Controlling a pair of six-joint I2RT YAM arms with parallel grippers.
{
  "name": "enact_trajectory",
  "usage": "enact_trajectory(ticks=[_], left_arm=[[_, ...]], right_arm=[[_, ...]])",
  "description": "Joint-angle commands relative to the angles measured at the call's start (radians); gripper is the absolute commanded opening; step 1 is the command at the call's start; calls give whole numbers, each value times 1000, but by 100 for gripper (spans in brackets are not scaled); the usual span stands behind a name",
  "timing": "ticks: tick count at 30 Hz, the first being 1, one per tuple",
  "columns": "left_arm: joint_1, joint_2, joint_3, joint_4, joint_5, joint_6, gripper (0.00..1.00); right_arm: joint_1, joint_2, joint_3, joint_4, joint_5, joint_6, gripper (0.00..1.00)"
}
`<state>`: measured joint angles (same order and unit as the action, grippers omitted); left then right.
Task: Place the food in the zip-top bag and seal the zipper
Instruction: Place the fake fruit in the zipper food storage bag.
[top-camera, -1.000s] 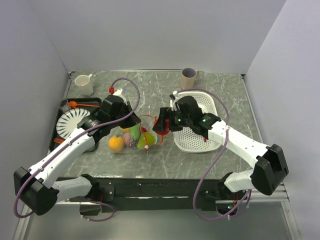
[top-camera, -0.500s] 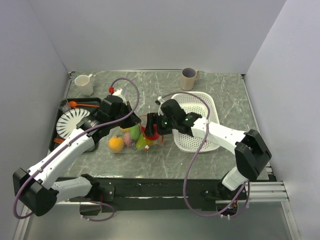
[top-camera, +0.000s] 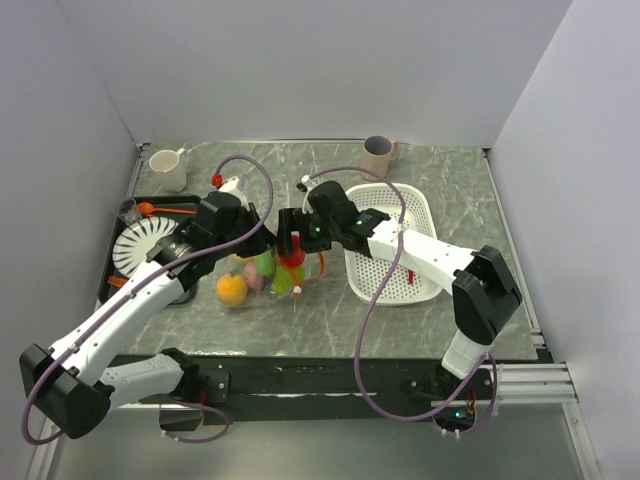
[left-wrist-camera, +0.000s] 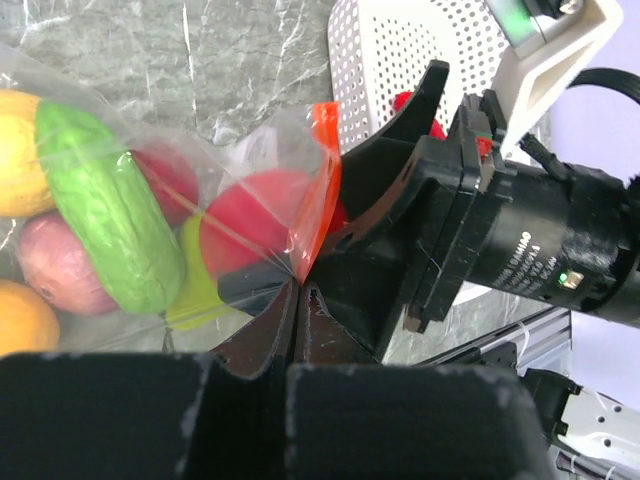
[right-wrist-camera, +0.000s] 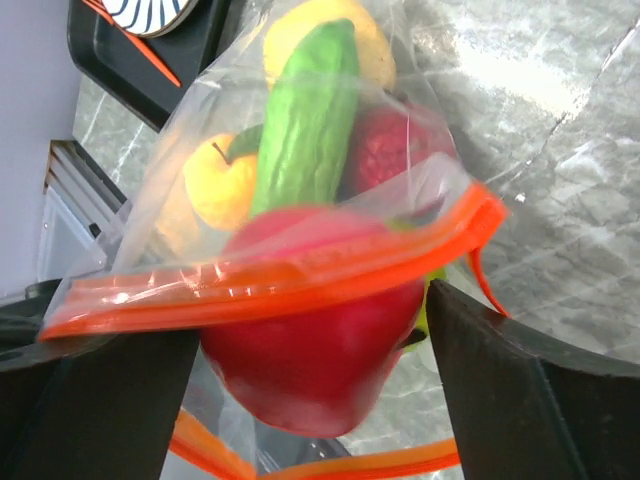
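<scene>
On a grey desk (top-camera: 330, 312), the left gripper (left-wrist-camera: 297, 295) is pinched together on the edge of a clear bag (top-camera: 258, 275). Inside the bag lie a green cucumber (right-wrist-camera: 305, 120) and a yellow fruit (right-wrist-camera: 225, 180). At the bag's mouth, just under its orange-red zipper (right-wrist-camera: 300, 272), the right gripper (right-wrist-camera: 310, 315) is open around a red fruit (right-wrist-camera: 310, 360). A white basket (top-camera: 415, 225) stands right of the bag.

Light: bright, even, from overhead; faint soft shadows on bench (top-camera: 300, 160).
Glare: white patch on the stone and sheen on bag (right-wrist-camera: 440, 170), right wrist view.
Focus: top view sharp; left hand (left-wrist-camera: 298, 300) foreground dark, blurred; red fruit (right-wrist-camera: 310, 340) slightly soft.
</scene>
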<state>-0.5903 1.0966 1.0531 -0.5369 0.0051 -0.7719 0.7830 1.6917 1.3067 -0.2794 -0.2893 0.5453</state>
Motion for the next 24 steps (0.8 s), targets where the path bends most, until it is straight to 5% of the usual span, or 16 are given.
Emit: enact_trajectory(ticks=[1,8,12,24], left_arm=[[-2,-50,25,29,-35,-6,1],[-2,-49,30,17,-65,-18,1],[-2,-58,21,26,-68,-21,1],[0,-60,22,20,-90,-33,1]], right_arm=[[9,-55,48,11,1,-41,100],[-2,-179,2,-12,110,-57,100],[-24,-179,12,-26,-3,-73,98],[-22,-308,-118,-103,99,4,56]])
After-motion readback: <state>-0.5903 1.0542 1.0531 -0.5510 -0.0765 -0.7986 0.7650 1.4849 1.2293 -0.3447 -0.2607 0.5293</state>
